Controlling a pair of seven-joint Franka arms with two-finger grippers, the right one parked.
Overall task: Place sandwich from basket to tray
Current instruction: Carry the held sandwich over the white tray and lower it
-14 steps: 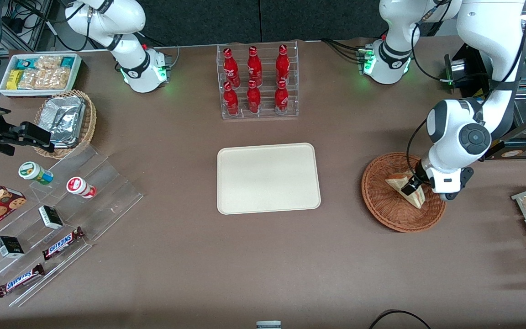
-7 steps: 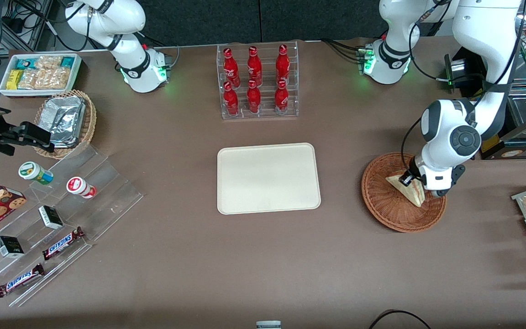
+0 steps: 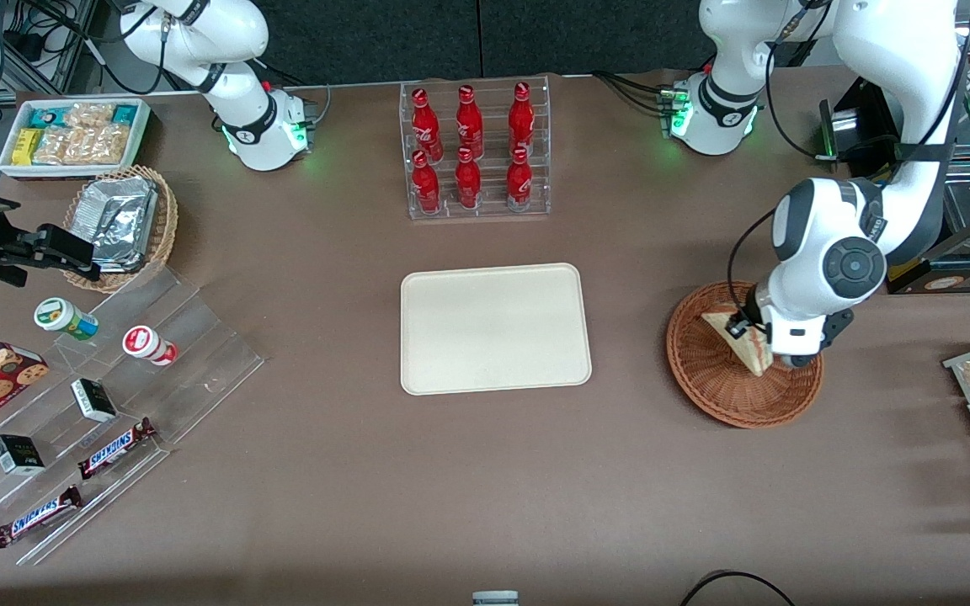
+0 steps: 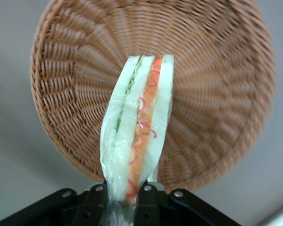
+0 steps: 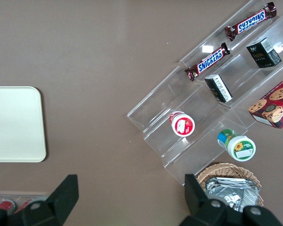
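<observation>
One sandwich (image 4: 137,127) | clamped between gripper (image 4: 125,197) jaws | above basket (image 4: 217,84)

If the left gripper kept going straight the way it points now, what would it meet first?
The gripper points down, shut on the sandwich, over the basket. Going straight on, the sandwich's tip would probably meet the basket's woven floor first; how high it hangs above it is unclear.

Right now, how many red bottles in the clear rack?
6, in the clear rack, farther from the front camera than the tray: three in its farther row, three in its nearer row. None seem hidden. The end effector holds the sandwich above the basket.
</observation>
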